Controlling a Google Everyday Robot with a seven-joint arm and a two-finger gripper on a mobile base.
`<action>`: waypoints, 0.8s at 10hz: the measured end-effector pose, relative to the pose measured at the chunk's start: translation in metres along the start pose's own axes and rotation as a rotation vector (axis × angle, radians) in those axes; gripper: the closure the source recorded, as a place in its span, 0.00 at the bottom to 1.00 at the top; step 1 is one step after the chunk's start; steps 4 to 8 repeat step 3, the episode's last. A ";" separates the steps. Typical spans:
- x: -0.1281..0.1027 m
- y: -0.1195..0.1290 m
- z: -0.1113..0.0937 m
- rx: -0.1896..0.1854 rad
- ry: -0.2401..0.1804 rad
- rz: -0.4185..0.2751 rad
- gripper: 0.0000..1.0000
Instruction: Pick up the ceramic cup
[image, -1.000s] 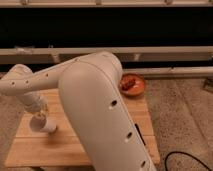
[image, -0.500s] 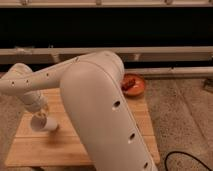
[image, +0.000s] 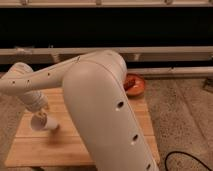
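Observation:
The ceramic cup (image: 41, 123) is a small white cup at the left side of the wooden table (image: 100, 145), and it looks tilted. My gripper (image: 40, 115) is right over the cup, at the end of the white forearm that reaches in from the left, and it touches or overlaps the cup's top. The gripper's tip is hidden against the cup. My big white upper arm (image: 105, 110) fills the middle of the view and hides much of the table.
A shallow orange-brown bowl (image: 135, 85) sits at the table's far right corner. A dark wall with pale horizontal rails runs behind the table. Speckled floor lies to the right, with a black cable (image: 187, 160) at the lower right.
The arm has shifted slightly to the right in view. The gripper stays at the cup on the left of the table, and the cup has hardly moved.

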 end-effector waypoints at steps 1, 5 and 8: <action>0.000 -0.001 -0.002 0.000 -0.004 -0.002 0.58; 0.000 -0.003 -0.008 0.001 -0.016 -0.005 0.80; 0.000 -0.003 -0.008 0.001 -0.016 -0.005 0.80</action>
